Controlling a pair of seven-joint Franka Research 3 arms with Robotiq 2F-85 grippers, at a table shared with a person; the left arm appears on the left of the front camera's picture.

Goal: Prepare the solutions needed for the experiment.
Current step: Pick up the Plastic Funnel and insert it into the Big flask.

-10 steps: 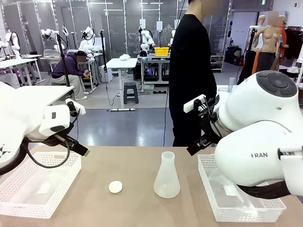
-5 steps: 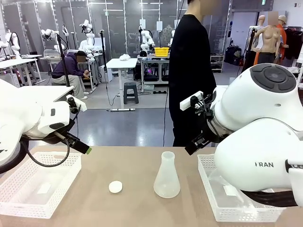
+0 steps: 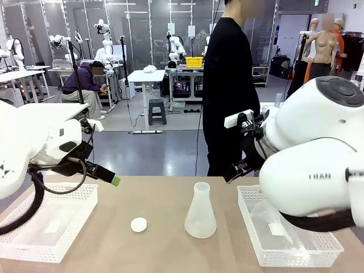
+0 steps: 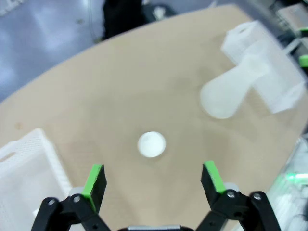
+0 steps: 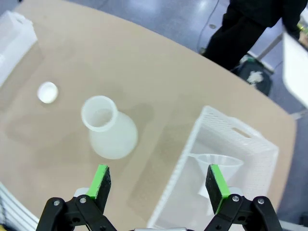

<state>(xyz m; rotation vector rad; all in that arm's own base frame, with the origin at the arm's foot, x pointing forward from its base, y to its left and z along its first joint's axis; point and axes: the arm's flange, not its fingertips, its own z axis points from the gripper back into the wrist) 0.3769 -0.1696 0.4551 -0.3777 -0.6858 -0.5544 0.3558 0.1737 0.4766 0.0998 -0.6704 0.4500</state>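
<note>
A translucent plastic flask (image 3: 200, 210) stands upright mid-table, its mouth uncapped (image 5: 99, 112); I see no coloured liquid in it, and the solutions are out of view. A small white round cap (image 3: 138, 224) lies on the table to its left. My left gripper (image 3: 111, 178) hovers open above the table's left part, and in the left wrist view (image 4: 154, 177) the cap (image 4: 152, 144) lies just ahead between its green pads. My right gripper (image 3: 233, 172) is open, high over the right side (image 5: 159, 182), with the flask below and left of it.
A white mesh basket (image 3: 68, 193) sits at the left. Another basket (image 3: 247, 210) at the right holds a clear funnel (image 5: 216, 165). A person in black (image 3: 230, 85) stands at the far edge. Bare tabletop surrounds the flask and cap.
My left gripper has swung right, out over the table toward the cap. The right arm has shifted a little. Flask and cap have not moved.
</note>
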